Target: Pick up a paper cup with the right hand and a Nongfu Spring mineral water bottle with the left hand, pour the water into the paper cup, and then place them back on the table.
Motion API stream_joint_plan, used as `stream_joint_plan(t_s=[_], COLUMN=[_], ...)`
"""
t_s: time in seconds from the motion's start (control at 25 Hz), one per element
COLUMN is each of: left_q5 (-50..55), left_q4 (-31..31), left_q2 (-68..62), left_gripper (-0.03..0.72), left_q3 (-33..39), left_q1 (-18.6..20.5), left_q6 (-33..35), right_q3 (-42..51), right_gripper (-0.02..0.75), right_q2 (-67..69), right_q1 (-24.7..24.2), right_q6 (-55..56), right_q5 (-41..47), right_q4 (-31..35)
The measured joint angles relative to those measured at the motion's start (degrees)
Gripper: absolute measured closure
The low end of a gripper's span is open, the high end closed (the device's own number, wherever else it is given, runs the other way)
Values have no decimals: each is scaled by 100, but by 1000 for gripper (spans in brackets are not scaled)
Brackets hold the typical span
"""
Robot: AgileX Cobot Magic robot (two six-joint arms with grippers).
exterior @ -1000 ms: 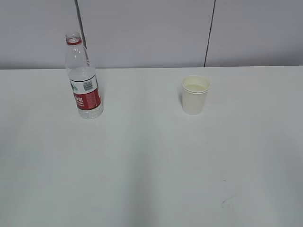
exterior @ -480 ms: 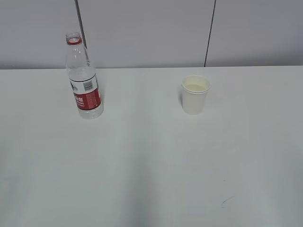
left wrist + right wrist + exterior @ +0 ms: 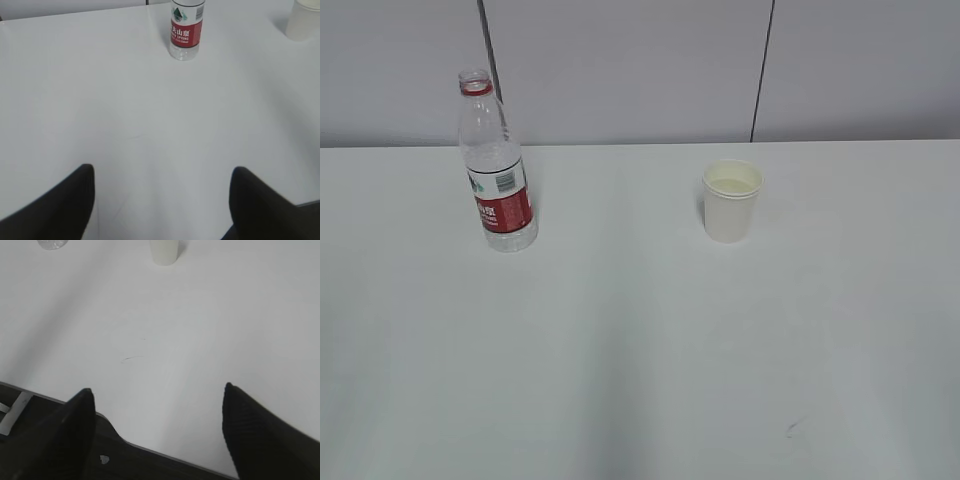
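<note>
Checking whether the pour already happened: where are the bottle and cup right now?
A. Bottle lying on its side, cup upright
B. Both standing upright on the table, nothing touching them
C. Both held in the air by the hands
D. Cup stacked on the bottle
B: the bottle and cup stand upright and apart on the table, with neither hand near them.

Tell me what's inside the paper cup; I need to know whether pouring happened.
The paper cup shows a pale cream interior near its rim. Whether that is clear water or bare lining cannot be told; its bottom is hidden.
</note>
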State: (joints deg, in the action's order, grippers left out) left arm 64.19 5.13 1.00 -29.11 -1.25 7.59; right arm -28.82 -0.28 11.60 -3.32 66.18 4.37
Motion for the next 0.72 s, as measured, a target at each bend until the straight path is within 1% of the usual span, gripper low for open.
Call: stream_joint_plan(t_s=[0.16, 0.32, 0.72], left_q5=[0, 0, -1], left_q4=[0, 0, 23], left_q2=[2, 2, 2], left_gripper=[185, 187, 188], left_q3=[3, 3, 3], left_q1=[0, 0, 0], left_q6=[0, 0, 0], right_q3=[0, 0, 0], right_gripper=[149, 150, 150], right_q2=[0, 0, 0], right_q1=[-133, -300, -323], right_q6=[-10, -10, -14], right_q5=[0, 0, 0], right_q4=[-164, -191, -191])
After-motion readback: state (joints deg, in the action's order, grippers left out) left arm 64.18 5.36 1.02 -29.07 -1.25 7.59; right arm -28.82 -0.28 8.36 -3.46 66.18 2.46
